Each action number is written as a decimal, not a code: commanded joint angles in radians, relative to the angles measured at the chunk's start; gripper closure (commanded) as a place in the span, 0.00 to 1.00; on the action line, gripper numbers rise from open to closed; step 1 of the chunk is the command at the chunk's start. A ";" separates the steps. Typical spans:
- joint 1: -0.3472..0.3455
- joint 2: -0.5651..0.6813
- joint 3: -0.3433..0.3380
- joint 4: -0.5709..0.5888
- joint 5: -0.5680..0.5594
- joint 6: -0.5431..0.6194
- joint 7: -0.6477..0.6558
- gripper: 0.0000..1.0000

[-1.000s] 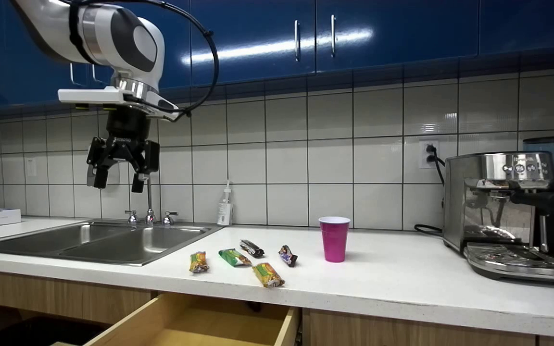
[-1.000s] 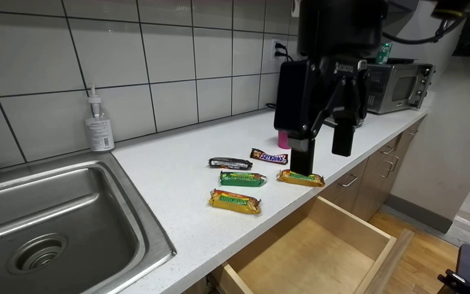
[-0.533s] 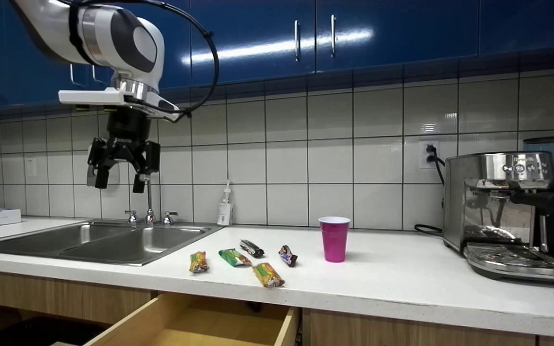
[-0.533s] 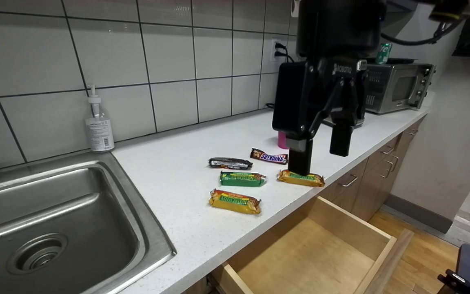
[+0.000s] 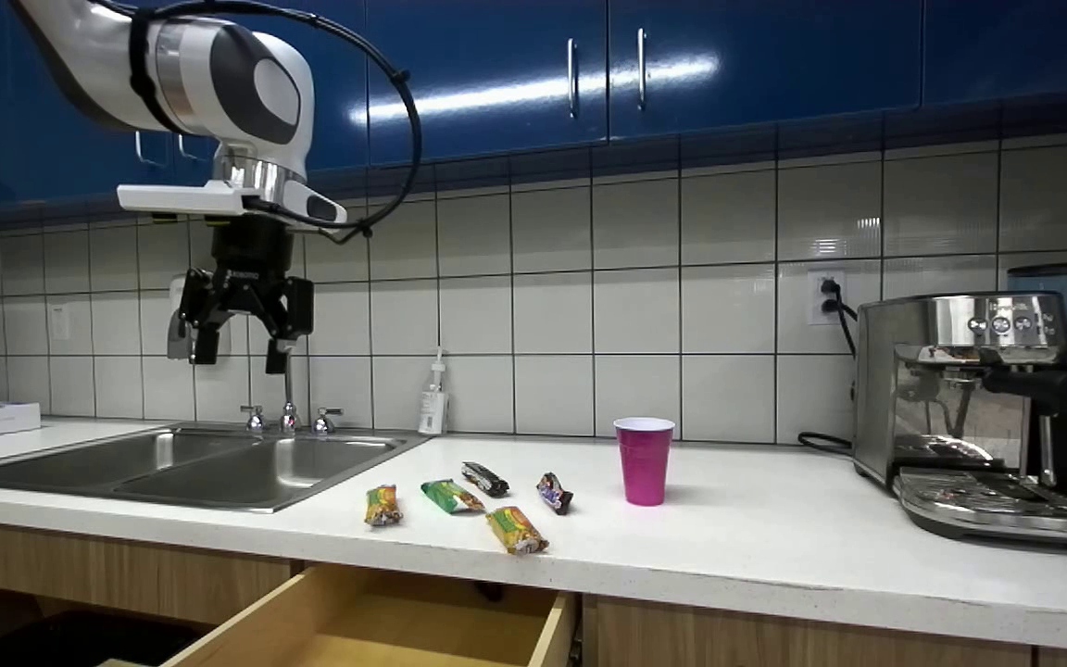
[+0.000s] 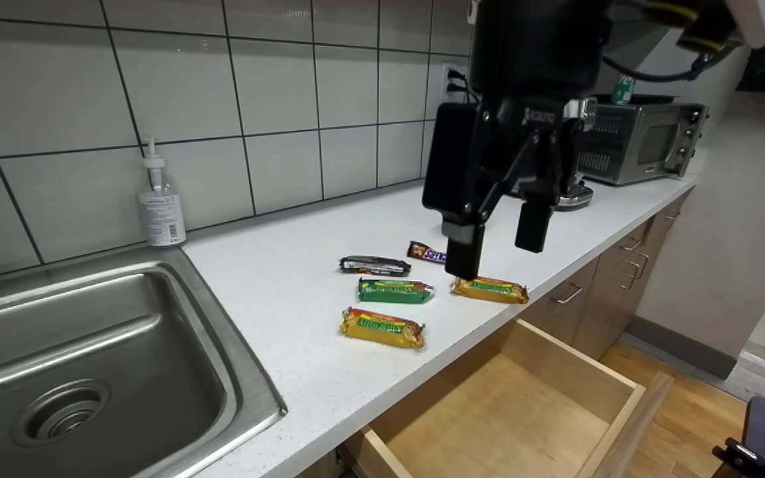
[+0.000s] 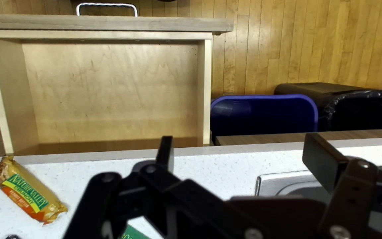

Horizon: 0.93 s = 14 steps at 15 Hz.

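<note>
My gripper (image 5: 241, 355) is open and empty, high above the counter near the sink; it also shows in an exterior view (image 6: 499, 247) and in the wrist view (image 7: 243, 152). Below it on the white counter lie wrapped bars: a yellow bar (image 6: 382, 328) nearest the sink, a green bar (image 6: 392, 291), a black bar (image 6: 374, 265), a Snickers bar (image 6: 426, 252) partly behind a finger, and another yellow bar (image 6: 492, 290) near the front edge. In the wrist view this second yellow bar (image 7: 28, 191) lies at left, and the green bar is mostly hidden by the gripper.
An open wooden drawer (image 6: 489, 398) juts out below the counter edge. A pink cup (image 5: 646, 468) stands right of the bars. A steel sink (image 6: 250, 398), soap bottle (image 6: 162, 212), coffee machine (image 5: 969, 389) and blue bin (image 7: 264, 114) are around. Blue cabinets (image 5: 487, 74) hang above.
My gripper has shifted slightly right and its wrist slightly down in an exterior view, and toward the left in an exterior view, now covering the cup there. It stays open; the bars have not moved.
</note>
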 commanded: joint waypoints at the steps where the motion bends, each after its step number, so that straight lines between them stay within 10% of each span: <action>1: -0.002 0.007 0.007 -0.004 -0.020 0.042 -0.004 0.00; 14: -0.009 0.058 0.005 0.009 -0.081 0.132 0.003 0.00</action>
